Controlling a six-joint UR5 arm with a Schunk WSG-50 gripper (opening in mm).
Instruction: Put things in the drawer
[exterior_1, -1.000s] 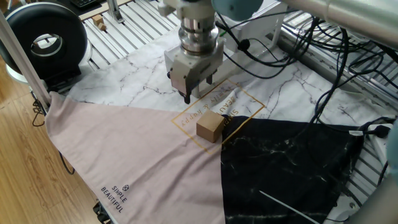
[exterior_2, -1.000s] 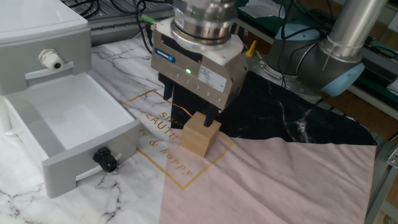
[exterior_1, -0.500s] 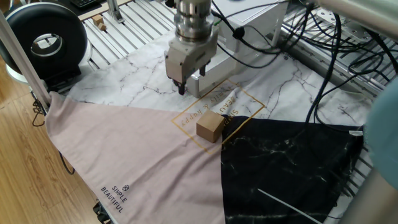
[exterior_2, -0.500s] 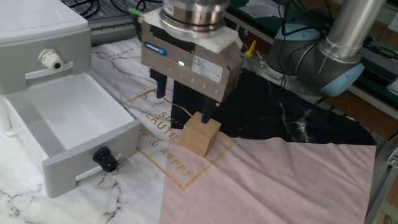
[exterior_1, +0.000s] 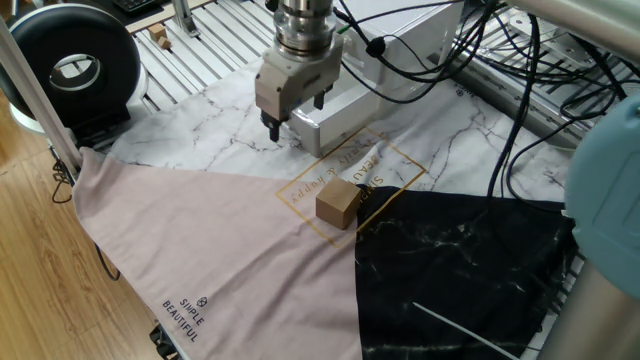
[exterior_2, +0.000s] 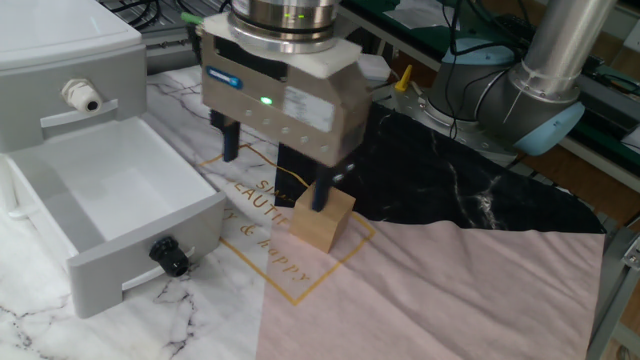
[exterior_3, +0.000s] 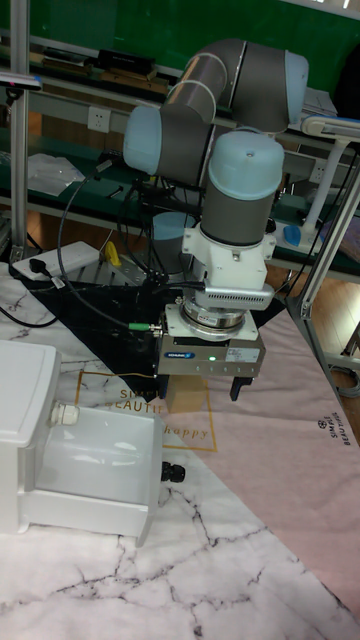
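Observation:
The tan-brown cube (exterior_1: 338, 204) sits on the gold-printed square of the mat, also seen as the cube (exterior_2: 322, 221) in the other fixed view. My gripper (exterior_1: 297, 118) hangs open and empty above the mat, up and left of the cube, by the drawer's front. In the other fixed view the gripper (exterior_2: 278, 168) has one dark finger (exterior_2: 325, 190) lined up just over the cube's top edge. The white drawer (exterior_2: 60, 232) stands pulled out and empty, its black knob (exterior_2: 170, 257) facing the mat. In the tall view the cube shows below the gripper (exterior_3: 205, 388); the drawer (exterior_3: 95, 470) lies at lower left.
The white cabinet (exterior_2: 60, 70) rises behind the drawer. A black round device (exterior_1: 70, 65) stands at the far left, and tiny wooden blocks (exterior_1: 158, 35) lie beyond it. Cables (exterior_1: 480, 60) run along the back. The arm's elbow (exterior_2: 540, 100) looms at right.
My gripper has moved away from above the cube towards the drawer, still open and empty. The cube has stayed in place on the mat.

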